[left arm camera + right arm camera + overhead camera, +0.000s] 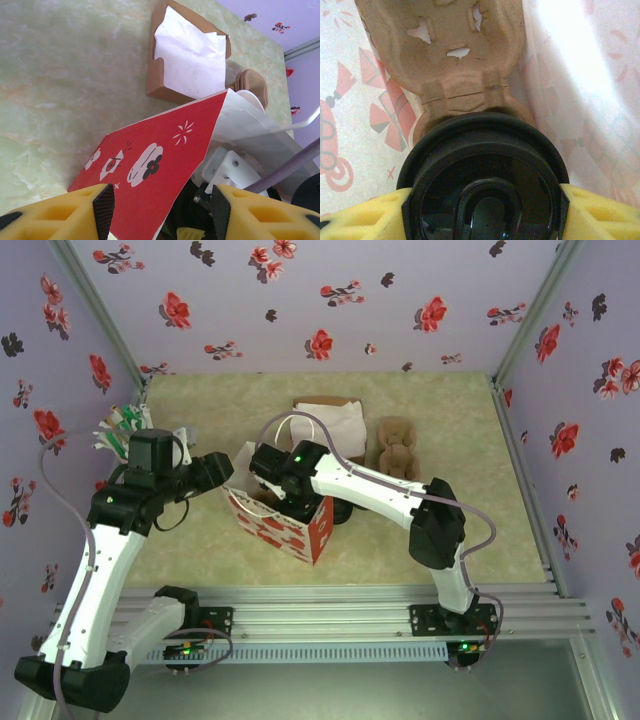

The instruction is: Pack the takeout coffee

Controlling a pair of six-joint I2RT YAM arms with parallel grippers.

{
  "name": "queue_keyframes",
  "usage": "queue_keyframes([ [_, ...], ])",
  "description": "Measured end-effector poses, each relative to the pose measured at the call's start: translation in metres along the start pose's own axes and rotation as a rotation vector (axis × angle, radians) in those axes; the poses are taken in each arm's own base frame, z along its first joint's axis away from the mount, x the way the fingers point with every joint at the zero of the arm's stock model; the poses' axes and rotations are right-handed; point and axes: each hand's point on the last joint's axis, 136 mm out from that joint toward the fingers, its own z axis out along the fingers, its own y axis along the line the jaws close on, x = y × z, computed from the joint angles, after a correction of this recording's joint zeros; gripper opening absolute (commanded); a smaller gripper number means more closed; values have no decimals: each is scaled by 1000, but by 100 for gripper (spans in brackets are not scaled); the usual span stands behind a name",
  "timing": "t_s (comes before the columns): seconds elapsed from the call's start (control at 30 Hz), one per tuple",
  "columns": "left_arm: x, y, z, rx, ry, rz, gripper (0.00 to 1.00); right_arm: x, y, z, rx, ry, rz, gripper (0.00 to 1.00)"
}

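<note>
In the way: the right arm [400, 502] reaches into the bag [285, 530] at top-view centre, and its black wrist covers the opening!
Around: box [330, 418] just behind the bag, spare carrier [397, 450] to the box's right, striped bundle [118, 430] at upper left.
Textures: bag red with white prints outside, thin white inside with the print showing through. Carrier [452, 55] is rough moulded pulp with ragged holes. Lid [485, 165] is glossy black and round, with a raised rim. Table [60, 75] is marbled pale green.
Box: brown card, crumpled white paper [192, 57] inside.
Bag: holds carrier and coffee [445, 150].
Coffee: bottom centre of the right wrist view, over the carrier's round socket, cup wall hidden under the lid.
Right gripper [482, 212]: clamped on the coffee, a yellow finger on each side of the lid.
Left gripper [162, 210]: jaws apart, bag's red wall beyond the black pads [105, 207]; contact unclear.
</note>
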Motion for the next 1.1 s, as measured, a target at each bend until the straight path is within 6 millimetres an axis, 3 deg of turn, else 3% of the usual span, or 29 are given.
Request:
queue_keyframes([
  [0.77, 0, 0, 1, -1, 2, -1, 56, 0, -1, 0, -10, -28, 5, 62],
  [1.1, 0, 0, 1, -2, 2, -1, 56, 0, -1, 0, -10, -29, 6, 68],
])
